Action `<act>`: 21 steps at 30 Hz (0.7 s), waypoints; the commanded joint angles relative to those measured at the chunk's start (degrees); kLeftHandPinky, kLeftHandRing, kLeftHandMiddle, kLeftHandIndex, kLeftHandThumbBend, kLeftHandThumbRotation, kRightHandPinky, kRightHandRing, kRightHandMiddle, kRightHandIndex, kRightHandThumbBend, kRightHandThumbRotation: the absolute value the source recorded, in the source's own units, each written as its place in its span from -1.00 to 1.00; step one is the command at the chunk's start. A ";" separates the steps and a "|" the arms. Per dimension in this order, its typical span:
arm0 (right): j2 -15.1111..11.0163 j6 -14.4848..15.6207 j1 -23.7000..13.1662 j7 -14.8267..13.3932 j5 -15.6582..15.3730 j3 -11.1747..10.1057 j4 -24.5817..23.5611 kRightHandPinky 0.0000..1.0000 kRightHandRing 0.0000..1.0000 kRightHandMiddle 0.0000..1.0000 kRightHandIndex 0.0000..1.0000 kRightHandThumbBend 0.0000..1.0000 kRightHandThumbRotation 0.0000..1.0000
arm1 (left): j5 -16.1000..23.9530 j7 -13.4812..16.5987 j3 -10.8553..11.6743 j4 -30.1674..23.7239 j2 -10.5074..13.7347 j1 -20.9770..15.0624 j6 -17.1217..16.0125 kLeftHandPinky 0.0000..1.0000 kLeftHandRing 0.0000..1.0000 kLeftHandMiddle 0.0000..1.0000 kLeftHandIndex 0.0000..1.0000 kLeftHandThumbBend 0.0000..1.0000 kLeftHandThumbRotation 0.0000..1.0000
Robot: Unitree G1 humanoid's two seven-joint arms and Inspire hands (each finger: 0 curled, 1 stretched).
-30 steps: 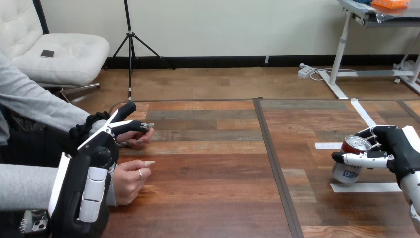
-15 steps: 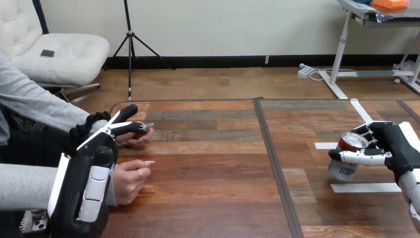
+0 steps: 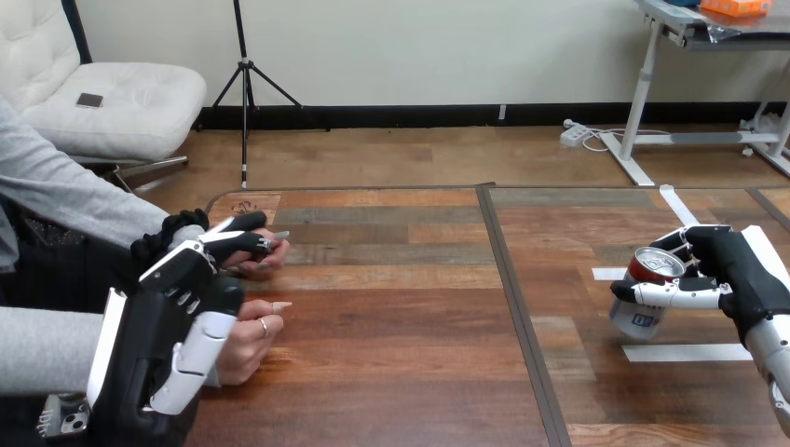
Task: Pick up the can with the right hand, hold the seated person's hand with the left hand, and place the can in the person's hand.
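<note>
Can within right hand's curled fingers.

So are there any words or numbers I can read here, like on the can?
On the can in the right hand: a blue patch of print, too blurred to read.
At the far left corner of the table: a small dark mark, too small to read.
On the white tape strips: no writing.

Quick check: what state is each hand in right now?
Left hand: beside the person's farther hand; whether it holds it cannot be told.
Right hand: closed round the can.
</note>
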 commanded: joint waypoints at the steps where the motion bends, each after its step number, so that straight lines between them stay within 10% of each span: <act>1: -1.87 -2.19 -3.79 -0.58 0.83 -0.83 -2.97 -0.37 -0.28 -0.16 -0.11 0.64 -1.00 | 3.62 1.66 1.80 0.64 1.41 -3.75 -2.10 0.03 0.48 0.46 0.25 0.49 0.28; 21: -1.56 -2.68 -4.29 -0.45 1.19 -1.11 -3.12 -0.44 -0.35 -0.19 -0.11 0.67 -1.00 | 20.93 8.12 6.58 -4.58 7.88 -2.04 1.01 0.63 0.91 0.93 0.80 1.00 0.04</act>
